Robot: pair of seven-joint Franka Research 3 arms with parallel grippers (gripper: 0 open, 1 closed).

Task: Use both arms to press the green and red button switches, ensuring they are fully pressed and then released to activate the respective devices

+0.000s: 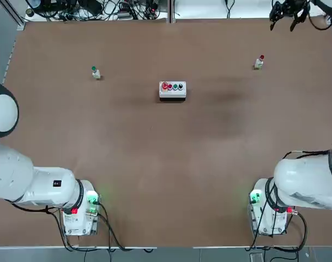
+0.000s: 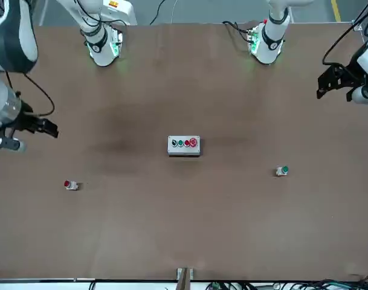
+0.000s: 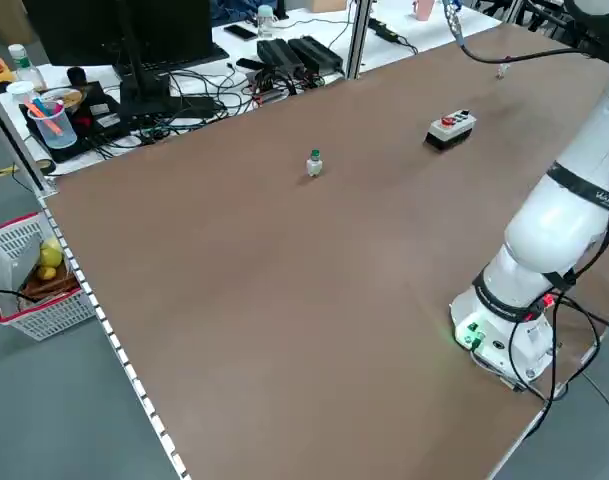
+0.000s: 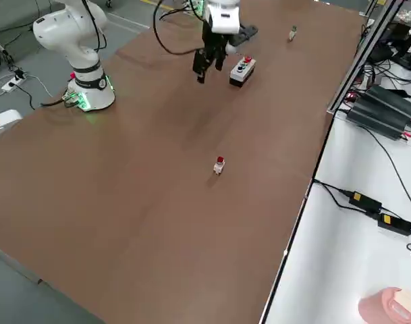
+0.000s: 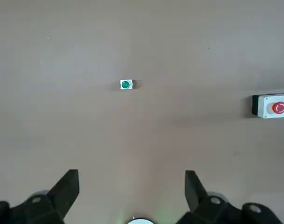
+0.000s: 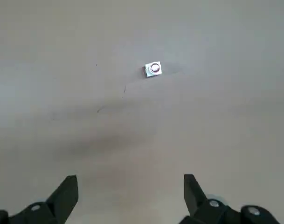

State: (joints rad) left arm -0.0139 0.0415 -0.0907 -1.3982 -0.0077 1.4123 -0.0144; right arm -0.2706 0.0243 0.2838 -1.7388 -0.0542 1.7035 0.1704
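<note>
The green button switch [image 1: 95, 72] stands on the brown table [image 1: 155, 164] at the far left, also seen ahead of the left wrist camera as the green switch [image 5: 126, 84]. At the far right stands the red button switch [image 1: 259, 61], which shows again as the red switch [image 4: 219, 164]. My left gripper [image 5: 131, 186] hangs open high over the table's left side, on the robot's side of the green switch. My right gripper [image 6: 130, 189] is open too, raised well above the table short of the red switch [image 6: 153, 69]. Neither touches anything.
A white box [image 1: 172, 90] with a row of red and green buttons sits mid-table between the two switches. Cables and electronics [image 1: 89, 8] lie beyond the far edge. Both arm bases [image 1: 81, 210] stand at the near edge.
</note>
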